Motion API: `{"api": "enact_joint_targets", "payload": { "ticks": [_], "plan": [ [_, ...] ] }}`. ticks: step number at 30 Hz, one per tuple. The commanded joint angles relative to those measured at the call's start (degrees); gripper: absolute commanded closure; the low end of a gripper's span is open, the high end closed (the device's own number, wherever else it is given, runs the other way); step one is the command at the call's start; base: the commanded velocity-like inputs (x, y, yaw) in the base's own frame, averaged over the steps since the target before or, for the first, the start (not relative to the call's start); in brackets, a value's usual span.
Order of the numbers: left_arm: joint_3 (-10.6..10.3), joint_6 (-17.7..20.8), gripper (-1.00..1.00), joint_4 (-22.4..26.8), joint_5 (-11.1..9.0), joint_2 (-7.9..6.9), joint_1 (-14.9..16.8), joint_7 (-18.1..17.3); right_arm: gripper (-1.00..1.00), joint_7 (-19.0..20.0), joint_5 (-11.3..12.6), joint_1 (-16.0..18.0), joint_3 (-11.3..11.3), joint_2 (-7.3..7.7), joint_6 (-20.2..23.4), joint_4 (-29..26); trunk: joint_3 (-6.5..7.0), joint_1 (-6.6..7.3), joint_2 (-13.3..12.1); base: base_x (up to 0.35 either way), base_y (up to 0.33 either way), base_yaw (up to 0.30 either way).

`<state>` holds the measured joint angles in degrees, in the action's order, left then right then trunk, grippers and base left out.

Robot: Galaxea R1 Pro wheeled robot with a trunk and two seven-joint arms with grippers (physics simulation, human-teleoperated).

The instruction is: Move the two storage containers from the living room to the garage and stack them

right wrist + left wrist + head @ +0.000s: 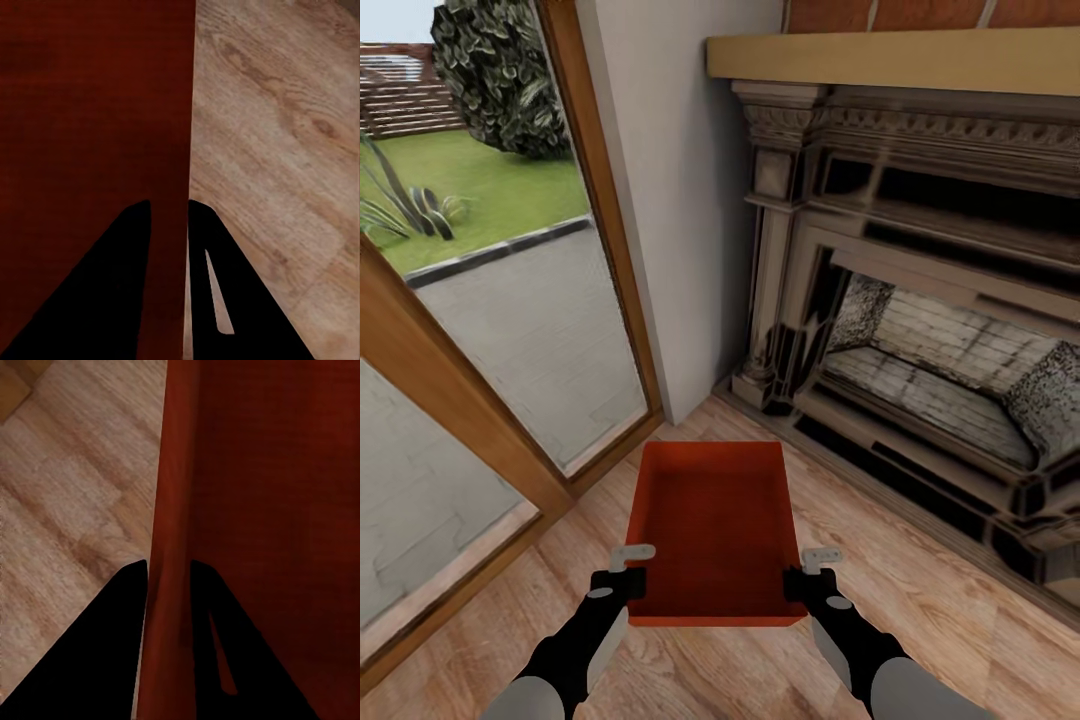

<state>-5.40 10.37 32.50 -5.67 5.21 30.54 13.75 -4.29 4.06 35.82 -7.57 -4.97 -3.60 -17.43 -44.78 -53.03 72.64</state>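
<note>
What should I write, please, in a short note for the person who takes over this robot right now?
Left gripper: fingers shut on the left wall of the storage container.
Right gripper: fingers shut on its right wall.
Position: the container is held between both arms above the wood floor, beside the fireplace and the glass door.
Done: one container is gripped.
Left: carry it to the garage, set it down, fetch the other container, stack it.
</note>
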Motion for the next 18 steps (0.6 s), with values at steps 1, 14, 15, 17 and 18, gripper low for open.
{"api": "enact_joint_targets", "payload": {
  "ticks": [1,14,15,17,18],
  "plan": [
    [0.06,0.44,1.00,0.72,0.75,-0.10,0.04,0.93,1.00,-0.54,0.73,0.00,-0.76,0.02,-0.08,0.29,0.14,0.23,-0.39,0.000,0.000,0.000],
    [0.11,0.44,1.00,0.68,0.75,-0.11,0.04,0.93,1.00,-2.14,0.99,-0.02,-0.62,-0.08,-0.43,0.29,2.48,3.08,-5.61,0.000,0.000,0.000],
    [0.12,0.44,1.00,0.67,0.75,-0.11,0.04,0.93,1.00,-2.14,1.00,-0.02,-0.64,-0.07,-0.43,0.29,2.66,3.30,-6.01,0.000,0.000,0.000],
    [0.11,0.44,1.00,0.65,0.75,-0.11,0.04,0.93,1.00,-2.13,0.75,-0.01,-0.79,0.03,-0.42,0.08,3.02,3.74,-6.81,0.000,0.000,0.000],
    [0.12,0.44,1.00,0.67,0.75,-0.11,0.04,0.93,1.00,-2.14,0.65,-0.02,-0.84,0.07,-0.36,-0.01,3.20,3.96,-7.21,0.000,0.000,0.000]
  ]
}}
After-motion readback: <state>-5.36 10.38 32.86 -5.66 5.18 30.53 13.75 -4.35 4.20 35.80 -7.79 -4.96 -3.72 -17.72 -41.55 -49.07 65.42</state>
